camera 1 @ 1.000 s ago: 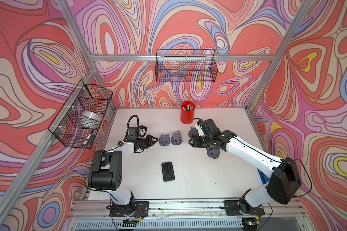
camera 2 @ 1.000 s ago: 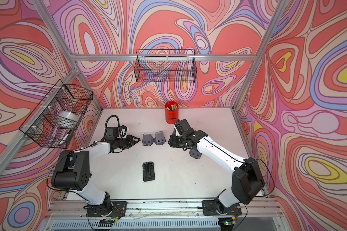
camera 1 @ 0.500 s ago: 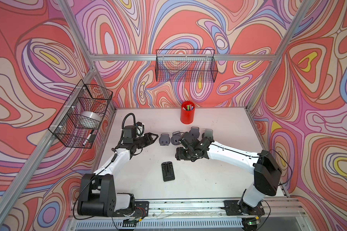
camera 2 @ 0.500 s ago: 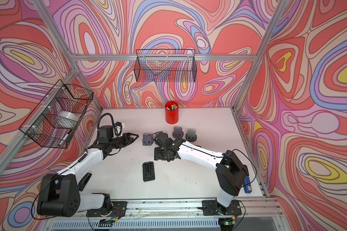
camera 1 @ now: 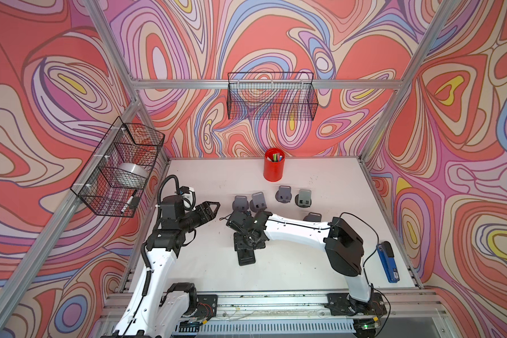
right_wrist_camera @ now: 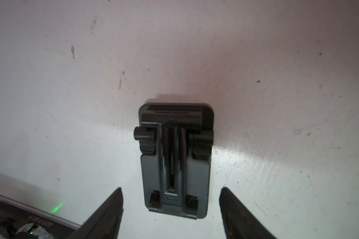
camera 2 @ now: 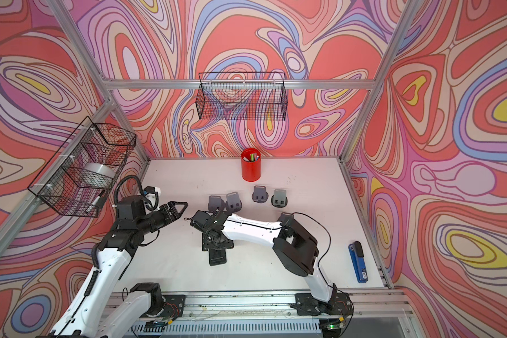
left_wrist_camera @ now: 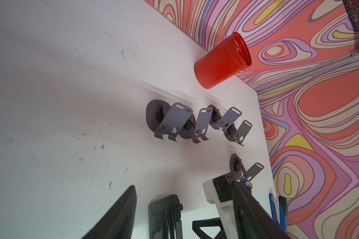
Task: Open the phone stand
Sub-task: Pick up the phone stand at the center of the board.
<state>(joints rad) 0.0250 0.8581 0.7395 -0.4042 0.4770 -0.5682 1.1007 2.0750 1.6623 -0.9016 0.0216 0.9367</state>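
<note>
Phone stand (right_wrist_camera: 175, 159) folded flat on table (right_wrist_camera: 50, 103); upside-down printed code (right_wrist_camera: 40, 222) nearby, blurred.

A red cup (left_wrist_camera: 222, 62) stood far back by the wall. Four grey stands (left_wrist_camera: 174, 122) made a row nearer in. A fifth grey stand (left_wrist_camera: 252, 170) sat nearer still, to the right. The black phone stand (left_wrist_camera: 165, 217) lay flat on the white table (left_wrist_camera: 50, 103). The left gripper (left_wrist_camera: 183, 186) had its fingers wide apart.

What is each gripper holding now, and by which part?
Nothing is held. The right gripper stands open over the folded phone stand without touching it; the left gripper is open and empty.
</note>
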